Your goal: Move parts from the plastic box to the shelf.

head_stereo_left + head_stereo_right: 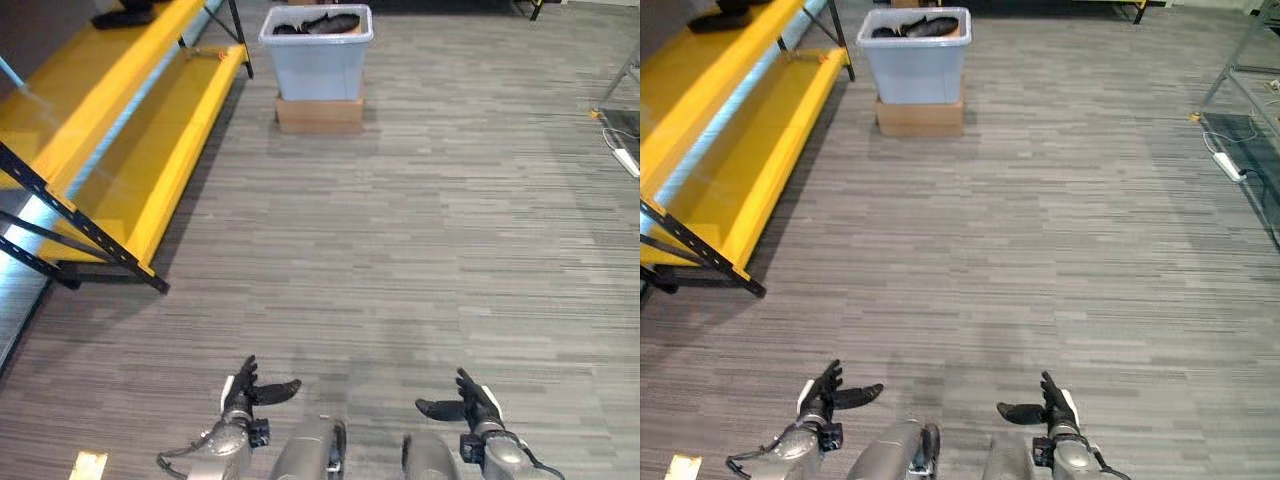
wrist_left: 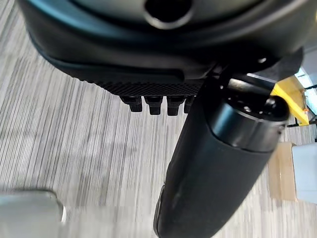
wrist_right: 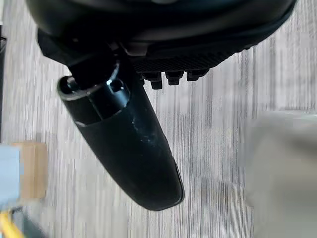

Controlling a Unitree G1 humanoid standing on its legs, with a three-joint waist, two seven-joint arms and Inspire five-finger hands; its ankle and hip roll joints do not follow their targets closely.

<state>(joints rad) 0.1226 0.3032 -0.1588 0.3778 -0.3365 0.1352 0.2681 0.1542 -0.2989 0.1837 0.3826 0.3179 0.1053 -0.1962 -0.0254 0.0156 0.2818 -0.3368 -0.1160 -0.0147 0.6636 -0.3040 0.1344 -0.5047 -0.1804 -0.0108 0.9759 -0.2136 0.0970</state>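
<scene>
A pale blue plastic box (image 1: 317,52) stands far ahead on a flat cardboard box (image 1: 319,112), with dark parts (image 1: 322,24) lying in it. The yellow shelf (image 1: 120,140) runs along the left, and a dark part (image 1: 125,14) lies on its upper level. My left hand (image 1: 243,393) is low in front of me, open and holding nothing, thumb pointing inward. My right hand (image 1: 477,403) mirrors it, open and holding nothing. Both hands are far from the box and the shelf. In the wrist views the left hand's thumb (image 2: 218,163) and the right hand's thumb (image 3: 129,144) stick out over bare floor.
Grey striped carpet (image 1: 400,230) stretches between me and the box. The shelf's black frame leg (image 1: 90,240) juts onto the floor at left. A white power strip (image 1: 626,160) and a dark rack (image 1: 1250,110) sit at the right edge. A small yellow tag (image 1: 88,465) lies by my left arm.
</scene>
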